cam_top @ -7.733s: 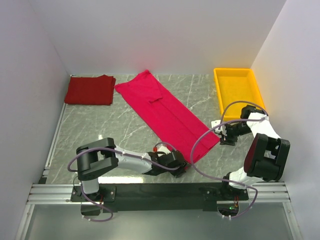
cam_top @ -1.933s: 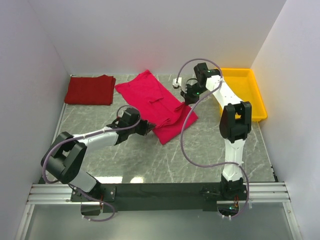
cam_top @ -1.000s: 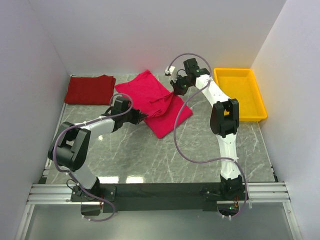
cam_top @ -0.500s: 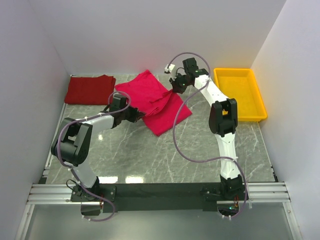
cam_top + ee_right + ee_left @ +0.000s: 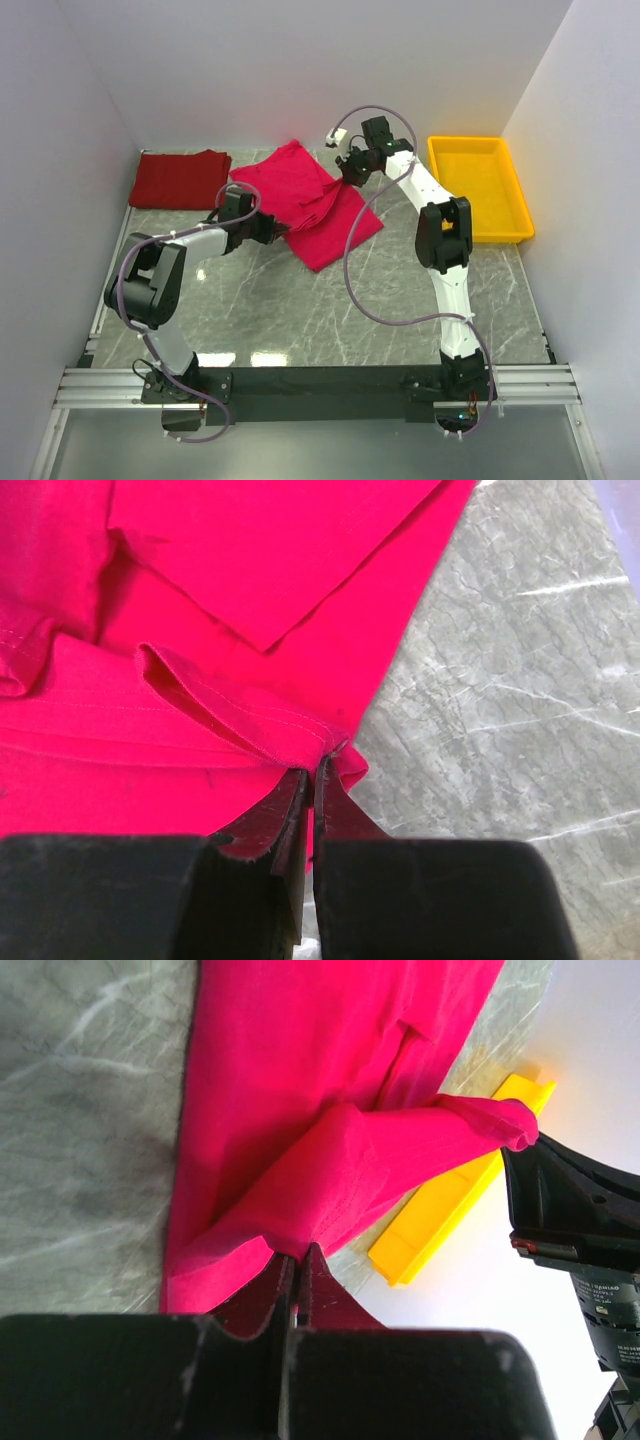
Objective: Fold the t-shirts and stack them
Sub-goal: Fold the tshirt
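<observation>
White walls close in a grey marbled table (image 5: 300, 300), where the crimson shirt (image 5: 325, 228) lies between the two arms. The left gripper (image 5: 268, 231) is pinched tight on one hem corner, low over the table. The right gripper (image 5: 349, 178) is clamped just as narrowly on the other corner, with cloth bunched ahead of its fingertips. Seconds ago the shirt was a long strip reaching toward the arm bases. Both arms have since carried its near end up and over toward the far end, and in the last half second they have hardly moved. I judge this halving fold nearly laid, with release the likely next step. The darker shirt (image 5: 180, 180) sits folded well off the left gripper's outer side, apart, so stacking is not yet done. A yellow tray (image 5: 480, 185) lies off the right gripper's outer side.
</observation>
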You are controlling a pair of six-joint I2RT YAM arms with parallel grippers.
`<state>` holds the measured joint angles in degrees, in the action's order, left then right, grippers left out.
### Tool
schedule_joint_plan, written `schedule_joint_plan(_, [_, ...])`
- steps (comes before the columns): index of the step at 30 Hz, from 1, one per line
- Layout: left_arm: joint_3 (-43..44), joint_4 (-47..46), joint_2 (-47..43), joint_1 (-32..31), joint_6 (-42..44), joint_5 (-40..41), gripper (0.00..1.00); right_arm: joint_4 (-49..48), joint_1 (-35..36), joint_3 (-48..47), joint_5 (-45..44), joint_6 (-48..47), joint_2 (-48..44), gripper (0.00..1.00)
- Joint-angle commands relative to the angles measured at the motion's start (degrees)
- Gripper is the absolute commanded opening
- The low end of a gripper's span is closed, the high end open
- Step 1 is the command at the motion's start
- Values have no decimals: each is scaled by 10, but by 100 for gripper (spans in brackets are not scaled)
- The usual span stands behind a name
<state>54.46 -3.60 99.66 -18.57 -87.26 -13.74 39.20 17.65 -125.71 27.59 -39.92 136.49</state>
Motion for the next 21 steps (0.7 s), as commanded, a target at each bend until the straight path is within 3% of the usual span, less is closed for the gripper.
schedule_joint_plan(1, [25, -7, 8, 5, 15, -9, 1, -32, 6, -35, -12, 12, 18, 4])
schedule_joint_plan(2, [26, -10, 9, 7, 16, -11, 1, -41, 8, -35, -17, 17, 19, 17])
schedule_joint_plan(4, [25, -14, 7, 17, 15, -15, 15, -58, 10, -41, -29, 50, 23, 36])
schedule_joint_plan(5, [24, -15, 5, 20, 14, -13, 23, -70, 10, -46, -34, 64, 26, 53])
schedule_joint_plan(6, [19, -22, 2, 29, 16, -9, 35, -76, 12, -52, -40, 80, 29, 55])
schedule_joint_plan(9, [19, -14, -13, 48, 24, -2, 49, -105, 13, -69, -81, 150, 31, 61])
schedule_joint_plan(14, [38, -2, -32, 71, 86, -9, 57, -120, 11, -45, -110, 182, 8, 62])
schedule_joint_plan(17, [60, 13, -46, 77, 164, -8, 68, -103, 3, -9, -70, 183, -37, 62])
schedule_joint_plan(18, [91, 62, -54, 78, 248, -4, 70, -55, -14, 40, 30, 133, -75, 61])
schedule_joint_plan(21, [93, 88, -68, 78, 288, -2, 70, -40, -30, 95, 84, 105, -117, 61])
